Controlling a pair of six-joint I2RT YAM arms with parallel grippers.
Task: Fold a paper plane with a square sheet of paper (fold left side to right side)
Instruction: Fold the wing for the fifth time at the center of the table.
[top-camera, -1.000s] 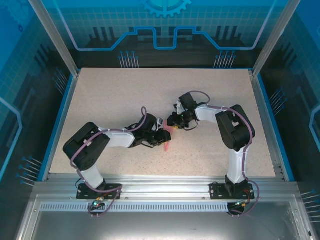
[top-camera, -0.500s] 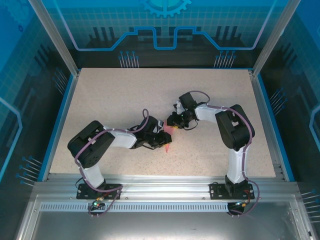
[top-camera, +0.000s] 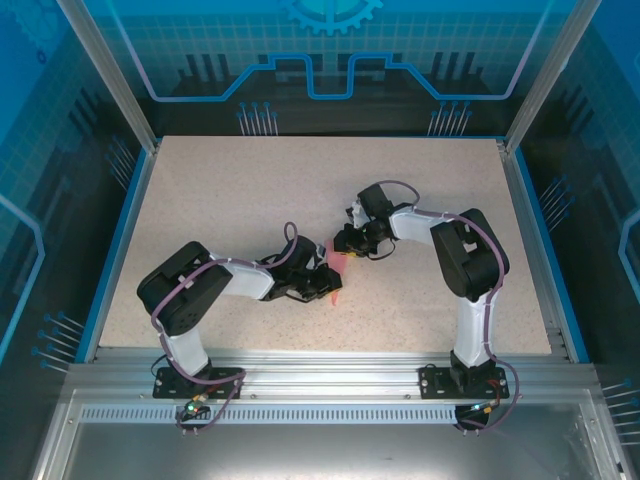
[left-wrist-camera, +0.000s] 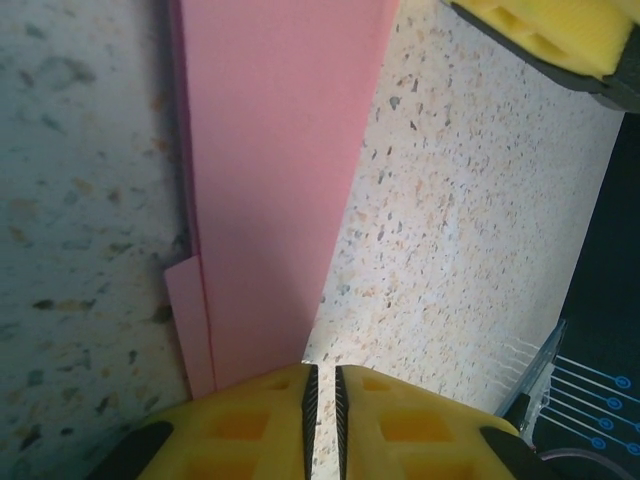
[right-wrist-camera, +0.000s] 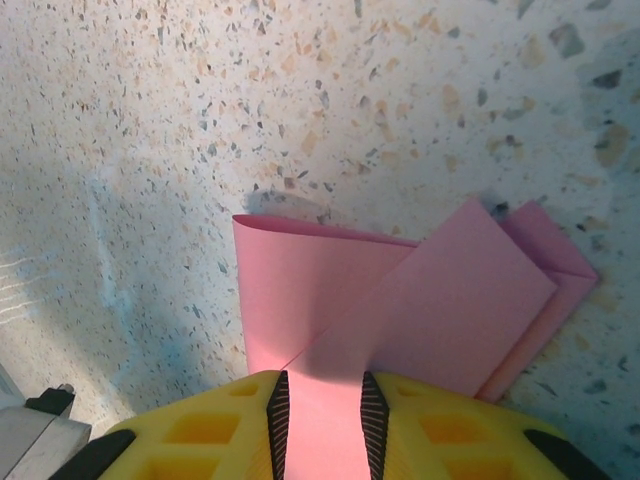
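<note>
**Left claw** (left-wrist-camera: 320, 378): I find the two yellow fingers drawn almost together, with only a thin slit between the ribbed pads. The near end of the pink paper (left-wrist-camera: 280, 150) runs in under one finger beside that slit. I cannot tell whether any of it is nipped between the pads or merely lies beneath them. Ahead of the tips the paper stretches away as a long strip on the speckled table (left-wrist-camera: 480, 250), widening with distance from the claw. A narrow lower layer sticks out along one edge close to the tips. Far ahead and off to one side, a yellow finger (left-wrist-camera: 545, 30) of the right claw (right-wrist-camera: 322, 392) comes into the wrist view, apart from the strip's edge.

**Right claw:** the fingers stand a little apart, and the gap between the pads is filled with pink. The paper passes under or between the tips, and I cannot tell whether they press it down or grip it. Just ahead of this claw the paper shows folded layers. There is a lower piece with a creased far edge and a squared flap laid slantwise over it. A further layer peeps out beyond that flap.

**Overhead:** both claws sit low over the middle of the table, tips near each other. The paper lies between and beneath them.
</note>
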